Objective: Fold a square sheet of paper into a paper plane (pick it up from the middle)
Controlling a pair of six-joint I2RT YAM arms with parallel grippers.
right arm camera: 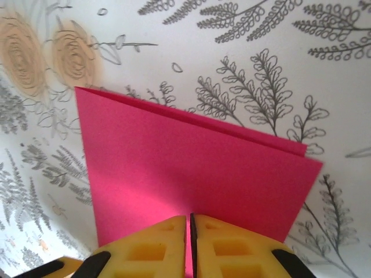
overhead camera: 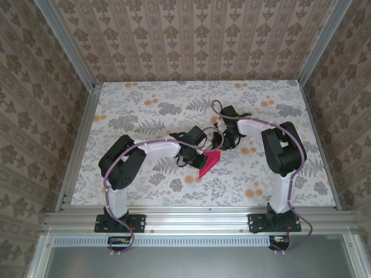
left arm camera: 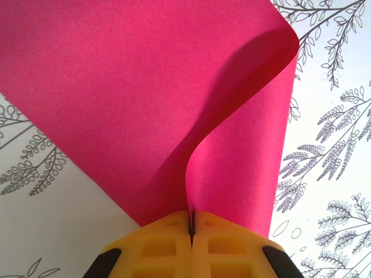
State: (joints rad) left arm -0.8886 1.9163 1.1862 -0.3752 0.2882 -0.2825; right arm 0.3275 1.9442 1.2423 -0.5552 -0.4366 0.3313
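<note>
Top view: arms meet mid-table over square sheet of paper, grips too small to judge.
Left wrist: left gripper pinching curled, arching edge.
Right wrist: right gripper slightly open, apparently on folded double layer.
Table floral; walls damask-papered.

Your top external camera sits high above and behind the arms. It looks down and forward over the whole floral worktop, with the left arm's base and the right arm's base at its bottom edge. It is the far view.

Your left wrist camera rides just behind the left gripper and faces out along it, very near the square sheet of paper. Your right wrist camera looks likewise past the right gripper, close on the same sheet, apparently from its other side. All three views share that sheet and the fern-printed worktop around it.
</note>
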